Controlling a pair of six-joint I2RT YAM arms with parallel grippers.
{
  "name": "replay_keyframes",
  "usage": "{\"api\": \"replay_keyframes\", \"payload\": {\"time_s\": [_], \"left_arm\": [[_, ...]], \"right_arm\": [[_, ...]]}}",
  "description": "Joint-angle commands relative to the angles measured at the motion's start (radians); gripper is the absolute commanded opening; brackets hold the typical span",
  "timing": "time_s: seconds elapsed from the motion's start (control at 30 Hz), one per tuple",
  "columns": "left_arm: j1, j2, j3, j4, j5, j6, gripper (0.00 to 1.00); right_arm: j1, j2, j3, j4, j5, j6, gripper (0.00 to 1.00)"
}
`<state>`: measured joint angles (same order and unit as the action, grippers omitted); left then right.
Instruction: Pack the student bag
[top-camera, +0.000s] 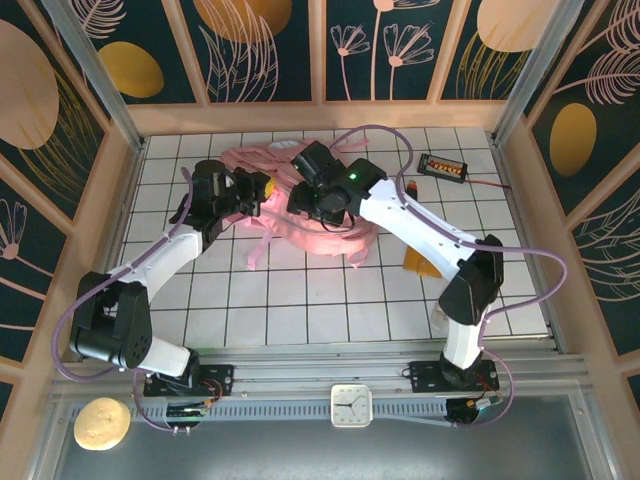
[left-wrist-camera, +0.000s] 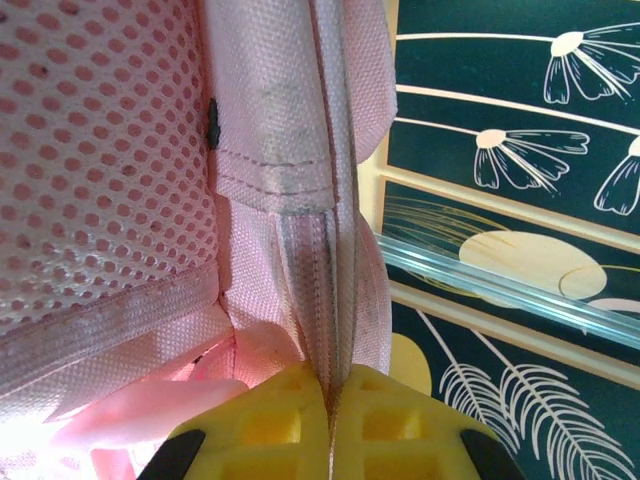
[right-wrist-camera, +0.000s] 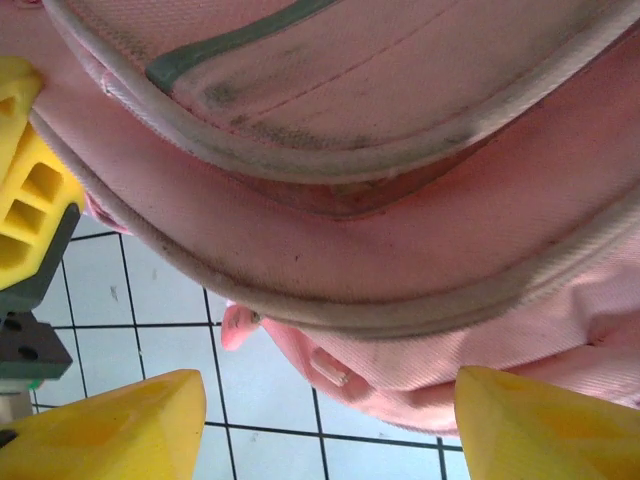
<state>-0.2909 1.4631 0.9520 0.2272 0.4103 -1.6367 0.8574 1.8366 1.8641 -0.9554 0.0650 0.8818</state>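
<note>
The student bag (top-camera: 330, 238), a soft pink backpack, lies at the far middle of the tiled table. My left gripper (top-camera: 262, 190) is at its left side, shut on a pink zipper edge of the bag (left-wrist-camera: 100, 150). That strip runs up from between the yellow pads of the left gripper (left-wrist-camera: 328, 420). My right gripper (top-camera: 303, 200) hovers over the top of the bag (right-wrist-camera: 350, 200). In the right wrist view the right gripper (right-wrist-camera: 325, 405) is open, with its yellow fingertips (right-wrist-camera: 150, 415) far apart. A lower bulge of the bag hangs between them, touching neither.
A black box with an orange display (top-camera: 443, 166) sits at the back right, a small red item (top-camera: 413, 187) beside it. An orange-yellow object (top-camera: 418, 262) lies partly under the right arm. Wooden and metal frame walls close in the table (top-camera: 300, 310). A white clock (top-camera: 351, 404) sits on the front rail.
</note>
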Motion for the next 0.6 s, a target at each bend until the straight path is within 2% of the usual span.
{"api": "replay_keyframes", "payload": {"time_s": [0.0, 0.27, 0.47, 0.57], "left_arm": [[-0.016, -0.055, 0.057, 0.142, -0.003, -0.061, 0.00], [-0.070, -0.037, 0.068, 0.159, -0.035, -0.072, 0.00], [-0.098, -0.029, 0.083, 0.154, -0.050, -0.074, 0.00], [-0.107, -0.024, 0.093, 0.154, -0.051, -0.075, 0.00]], "right_arm": [[0.008, 0.030, 0.013, 0.020, 0.048, 0.057, 0.62], [0.009, 0.054, 0.043, 0.015, 0.055, 0.073, 0.57], [0.009, 0.073, 0.058, 0.013, 0.078, 0.075, 0.43], [0.009, 0.093, 0.073, -0.004, 0.092, 0.071, 0.41]]}}
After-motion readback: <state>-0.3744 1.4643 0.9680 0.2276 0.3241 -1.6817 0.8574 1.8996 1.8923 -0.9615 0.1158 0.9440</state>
